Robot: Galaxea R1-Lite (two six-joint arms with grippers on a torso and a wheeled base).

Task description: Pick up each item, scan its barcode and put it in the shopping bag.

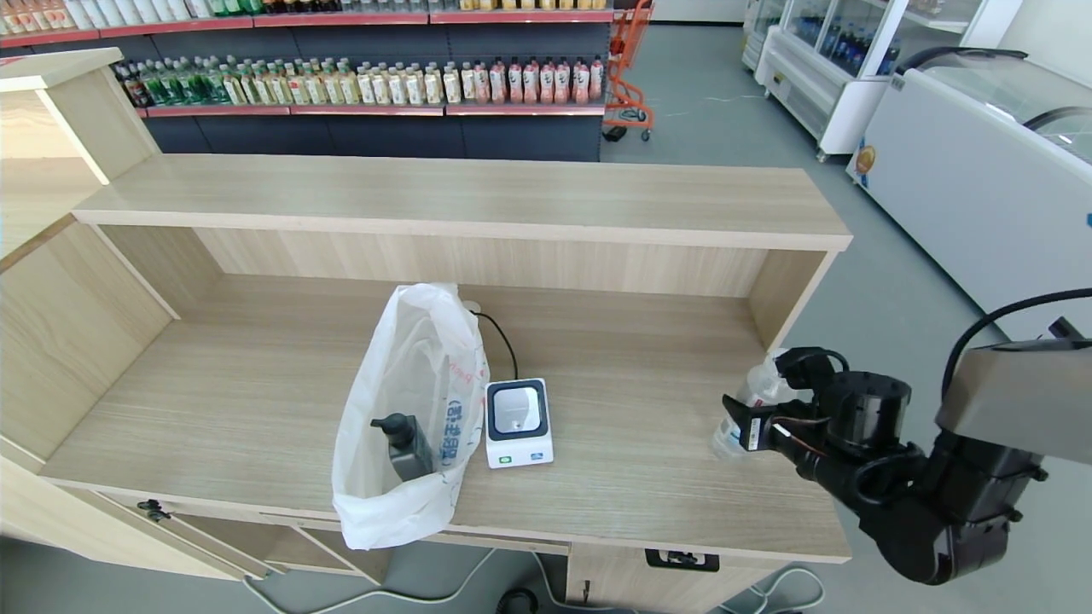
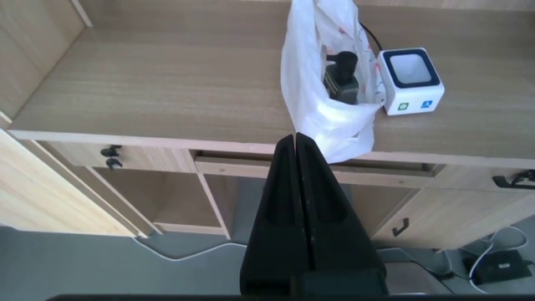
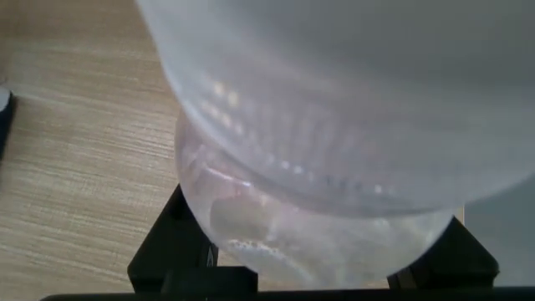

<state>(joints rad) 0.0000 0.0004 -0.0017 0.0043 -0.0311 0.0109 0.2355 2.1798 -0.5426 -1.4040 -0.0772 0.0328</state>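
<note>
A white shopping bag [image 1: 401,401] stands open on the wooden counter [image 1: 648,401], with a dark pump bottle [image 1: 403,445] inside it. Just right of the bag sits the white barcode scanner [image 1: 519,422], window facing up. At the counter's right edge my right gripper [image 1: 772,405] is shut on a clear plastic bottle [image 1: 754,389]. The right wrist view has that bottle [image 3: 334,125] close up between the two black fingers [image 3: 159,255]. My left gripper [image 2: 297,146] is shut on nothing, raised in front of the counter, higher than the bag [image 2: 322,75] and scanner [image 2: 410,77].
A black cable [image 1: 503,341] runs from the scanner to the back wall. A raised ledge [image 1: 461,196] overhangs the back of the counter, with side walls at both ends. Drawers [image 2: 209,163] sit under the front edge. Drink shelves and freezers stand beyond.
</note>
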